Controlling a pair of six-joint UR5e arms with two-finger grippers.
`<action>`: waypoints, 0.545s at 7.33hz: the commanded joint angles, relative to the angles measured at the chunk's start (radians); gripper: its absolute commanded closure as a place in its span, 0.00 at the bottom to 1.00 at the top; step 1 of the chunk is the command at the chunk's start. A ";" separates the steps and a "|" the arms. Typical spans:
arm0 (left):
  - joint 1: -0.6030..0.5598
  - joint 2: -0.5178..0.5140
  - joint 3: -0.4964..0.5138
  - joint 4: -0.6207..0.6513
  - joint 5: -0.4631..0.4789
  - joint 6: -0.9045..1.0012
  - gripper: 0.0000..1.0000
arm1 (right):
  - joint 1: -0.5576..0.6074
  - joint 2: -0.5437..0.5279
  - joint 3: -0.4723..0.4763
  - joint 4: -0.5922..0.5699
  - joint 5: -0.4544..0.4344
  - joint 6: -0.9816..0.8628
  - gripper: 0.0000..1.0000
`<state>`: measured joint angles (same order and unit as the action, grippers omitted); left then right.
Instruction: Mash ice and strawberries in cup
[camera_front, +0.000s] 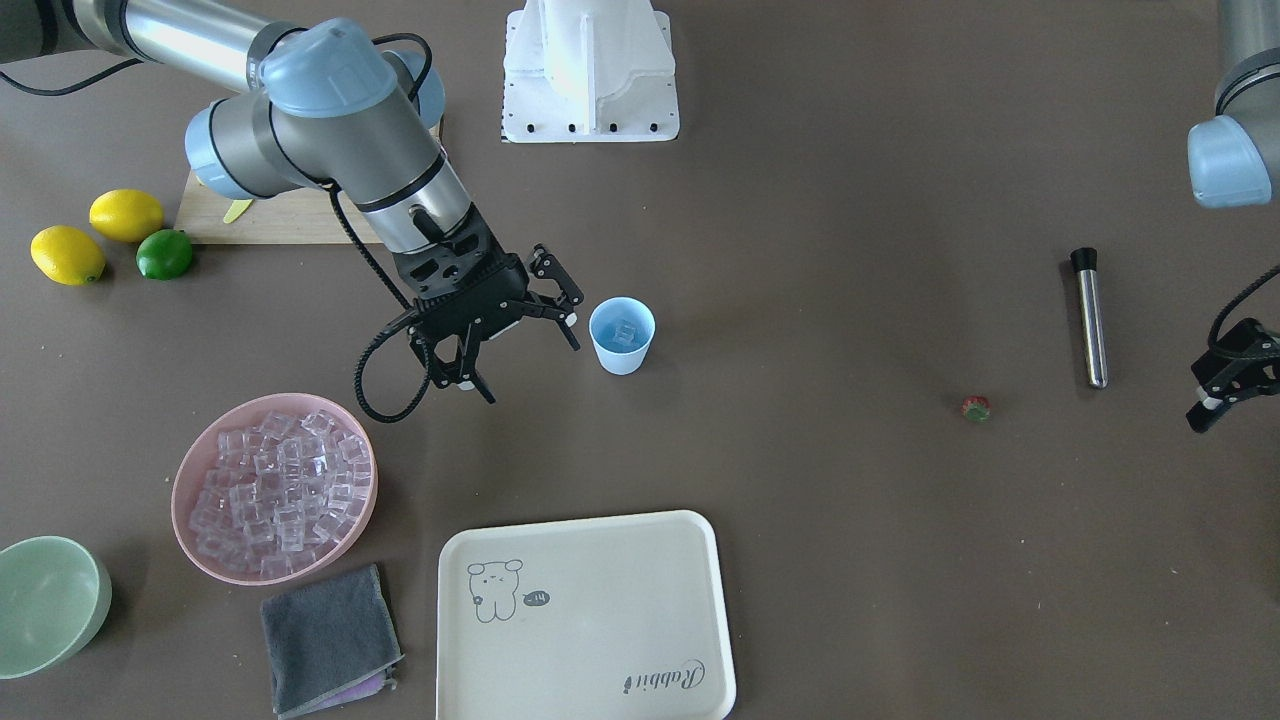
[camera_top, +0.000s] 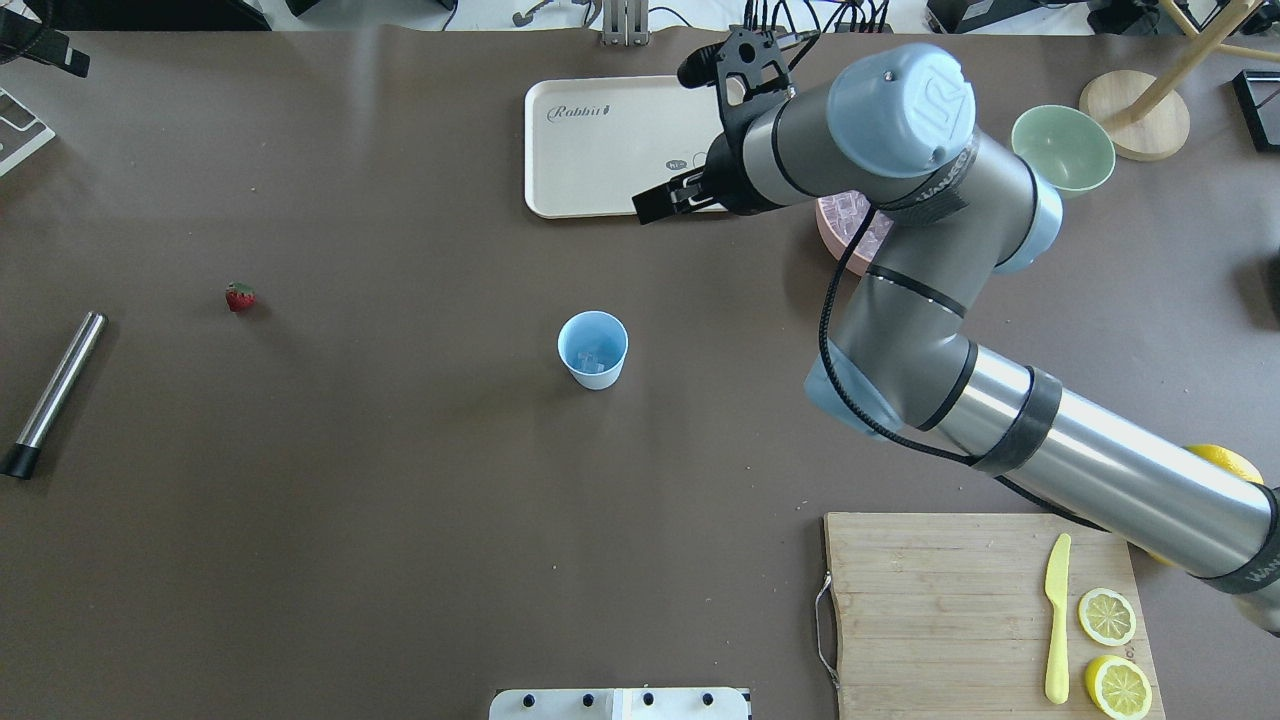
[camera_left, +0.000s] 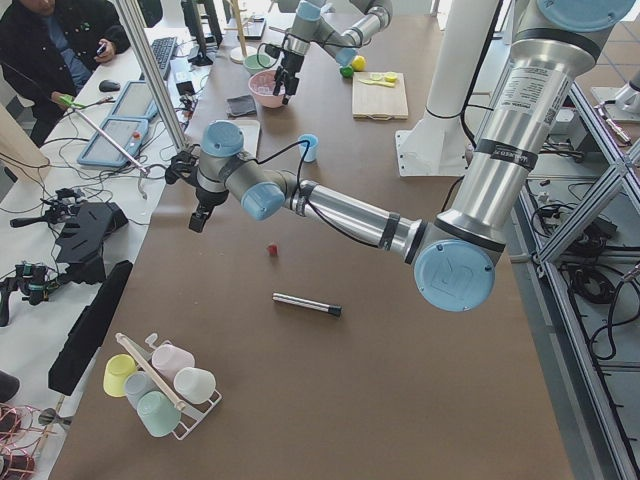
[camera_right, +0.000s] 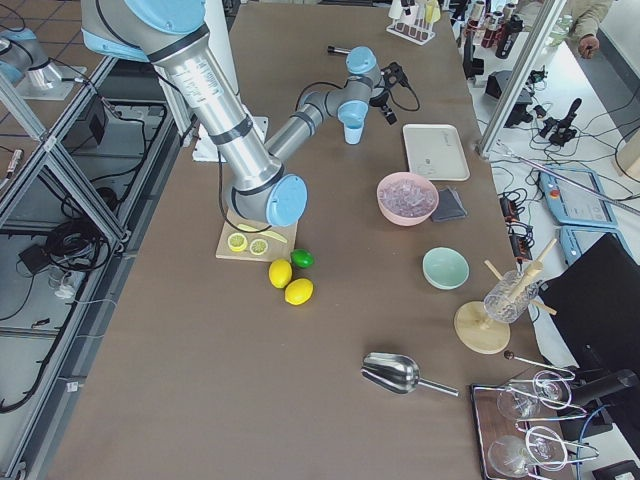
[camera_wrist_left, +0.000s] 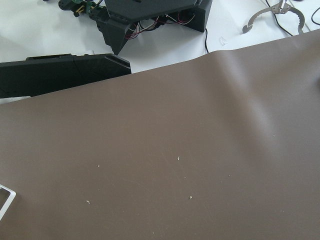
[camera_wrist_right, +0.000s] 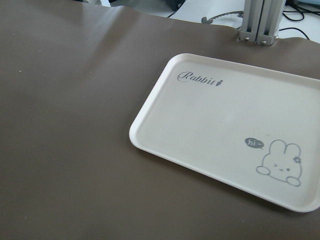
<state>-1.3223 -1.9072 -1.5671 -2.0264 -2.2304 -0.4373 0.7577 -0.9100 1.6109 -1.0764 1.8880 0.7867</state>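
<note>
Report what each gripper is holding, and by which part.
Nothing. The right gripper hangs open and empty above the table; the left gripper, partly cut off, shows nothing in it.

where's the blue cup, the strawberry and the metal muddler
cup (camera_front: 622, 363): front-facing view, on its outer wall below the rim.
strawberry (camera_top: 240, 297): overhead view, on its red body.
metal muddler (camera_front: 1092, 325): front-facing view, on the middle of its steel shaft.

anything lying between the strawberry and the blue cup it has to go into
Nothing visible does. The table between the strawberry and the cup is bare. The metal rod lies on the strawberry's far side, away from the cup, out of the path.
</note>
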 joint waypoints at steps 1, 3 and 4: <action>0.050 -0.004 -0.019 -0.027 0.003 -0.014 0.02 | 0.154 -0.088 0.012 -0.022 0.110 -0.024 0.00; 0.135 -0.003 -0.016 -0.064 0.005 -0.006 0.02 | 0.263 -0.183 0.021 -0.023 0.202 -0.063 0.00; 0.171 0.003 -0.010 -0.083 0.006 -0.012 0.02 | 0.311 -0.240 0.026 -0.023 0.235 -0.066 0.00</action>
<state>-1.1954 -1.9079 -1.5811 -2.0879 -2.2254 -0.4480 1.0047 -1.0821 1.6307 -1.0994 2.0766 0.7290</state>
